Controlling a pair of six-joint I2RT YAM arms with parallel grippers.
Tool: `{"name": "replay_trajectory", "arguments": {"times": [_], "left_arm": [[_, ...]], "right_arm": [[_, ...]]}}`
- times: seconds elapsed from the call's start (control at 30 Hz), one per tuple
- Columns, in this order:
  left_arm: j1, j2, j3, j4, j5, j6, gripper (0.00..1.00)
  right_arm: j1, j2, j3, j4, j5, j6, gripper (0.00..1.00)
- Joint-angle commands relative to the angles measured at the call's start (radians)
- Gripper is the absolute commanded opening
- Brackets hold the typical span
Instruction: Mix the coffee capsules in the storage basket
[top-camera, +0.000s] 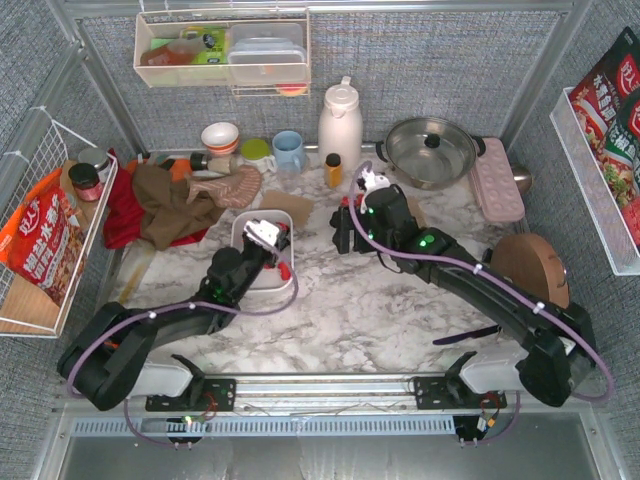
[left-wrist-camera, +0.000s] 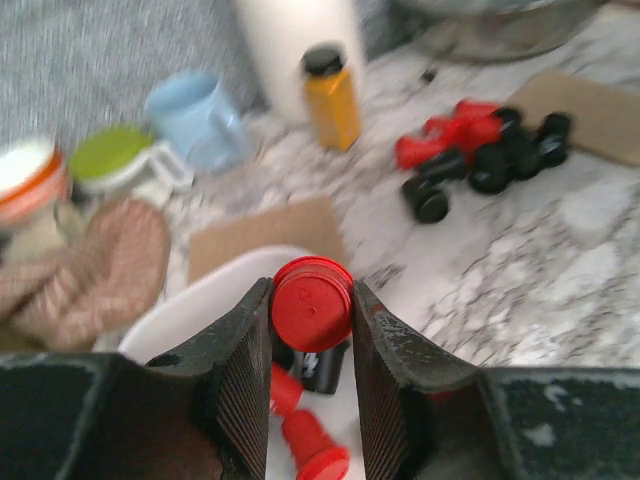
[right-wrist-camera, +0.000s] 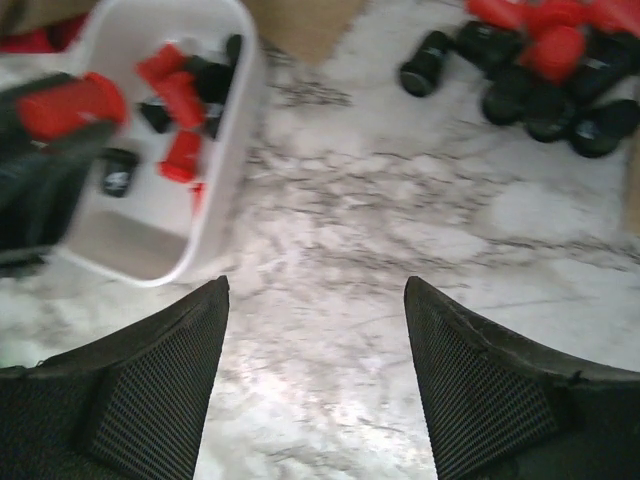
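Gripping a red capsule (left-wrist-camera: 311, 305), the left claw (left-wrist-camera: 310, 295) hangs above the storage basket (left-wrist-camera: 178, 320); the open right claw (right-wrist-camera: 315, 335) lies nearer the loose capsules (right-wrist-camera: 545, 65).

Mock kitchen in a grey-walled test cell: marble-look table (top-camera: 380, 320), lidded steel pot (top-camera: 432, 150), white thermos (top-camera: 340, 125), blue mug (top-camera: 289, 150).

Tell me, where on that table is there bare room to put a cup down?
The widest bare marble lies front and centre, between the left arm and the right arm. A smaller strip runs between the storage basket and the loose coffee capsules. The back edge is crowded with mugs, a white jug and a pot; cloths fill the left.
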Motion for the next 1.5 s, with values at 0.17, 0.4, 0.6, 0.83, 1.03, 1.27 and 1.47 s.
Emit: {"name": "replay_trajectory", "arguments": {"times": [0.17,0.4,0.6,0.83,1.03,1.27,1.47], "left_arm": [[0.116,0.116,0.117,-0.258,-0.115,-0.275,0.40],[0.171,0.173,0.215,-0.301,-0.176,-0.337,0.70],[0.171,0.072,0.187,-0.327,-0.167,-0.324,0.99],[0.171,-0.119,0.105,-0.371,-0.134,-0.308,0.99],[0.171,-0.190,0.087,-0.421,-0.108,-0.294,0.99],[0.171,-0.191,0.086,-0.416,-0.060,-0.298,0.99],[0.171,-0.175,0.094,-0.415,-0.046,-0.328,0.99]], "right_arm": [[-0.088,0.173,0.030,-0.003,0.150,-0.111,0.73],[-0.117,0.393,0.157,0.042,0.132,-0.152,0.68],[-0.120,0.584,0.316,0.054,0.145,-0.098,0.65],[-0.123,0.776,0.480,0.013,0.189,-0.043,0.62],[-0.123,0.865,0.574,-0.029,0.211,-0.020,0.59],[-0.126,0.953,0.678,-0.123,0.217,-0.001,0.56],[-0.127,0.962,0.678,-0.132,0.219,-0.001,0.47]]}}
